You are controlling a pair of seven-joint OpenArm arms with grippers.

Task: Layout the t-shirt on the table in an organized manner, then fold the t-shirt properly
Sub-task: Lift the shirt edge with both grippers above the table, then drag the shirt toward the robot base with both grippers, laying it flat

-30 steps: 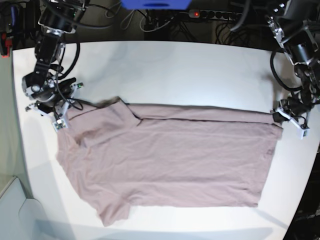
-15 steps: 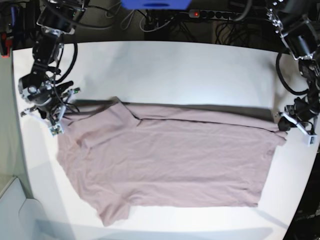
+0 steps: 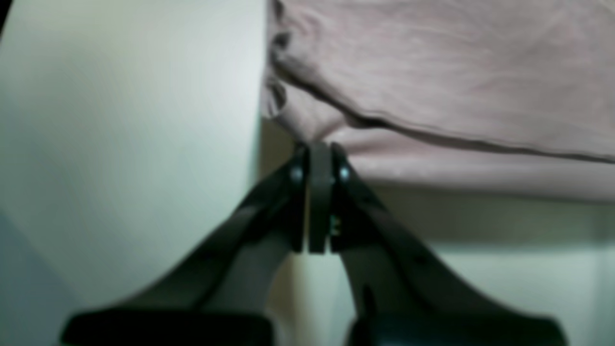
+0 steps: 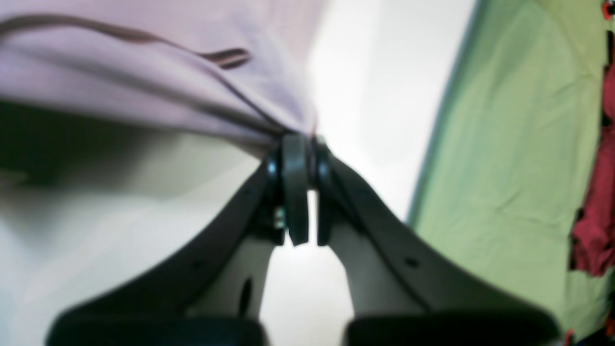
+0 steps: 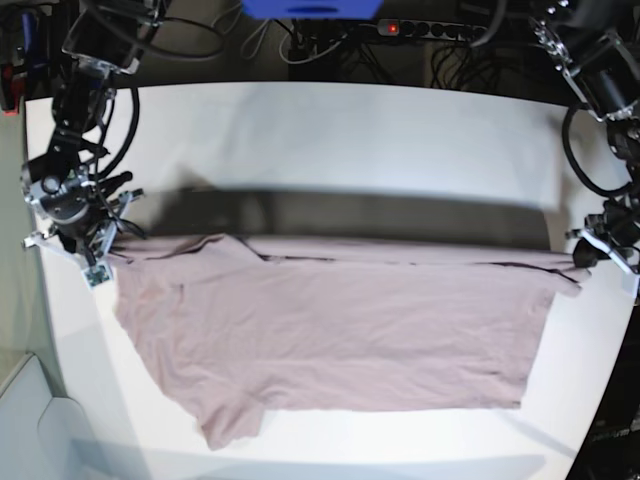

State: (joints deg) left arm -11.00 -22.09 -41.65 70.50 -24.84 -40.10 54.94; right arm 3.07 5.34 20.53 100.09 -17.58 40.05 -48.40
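Left gripper (image 3: 319,144) is clamped tight on the edge of the t-shirt (image 3: 432,72), pads pressed together with a pinch of cloth between the tips. In the base view it sits at the right side of the table (image 5: 400,130), holding the shirt's far right corner (image 5: 578,270) well above the surface. Right gripper (image 4: 300,139) is likewise closed on a bunched bit of cloth, fabric pulled into tight folds running to the tips; a dark seam line shows on the shirt above it. In the base view this gripper (image 5: 100,250) is at the left side, holding the shirt's upper left corner.

The shirt (image 5: 330,330) is stretched between the two grippers along its far edge, which is raised and casts a dark shadow band on the table behind it. The rest lies flat on the white table, a sleeve poking out toward the near left. Green cloth (image 4: 519,168) and something red (image 4: 596,226) show past the table edge in the right wrist view.
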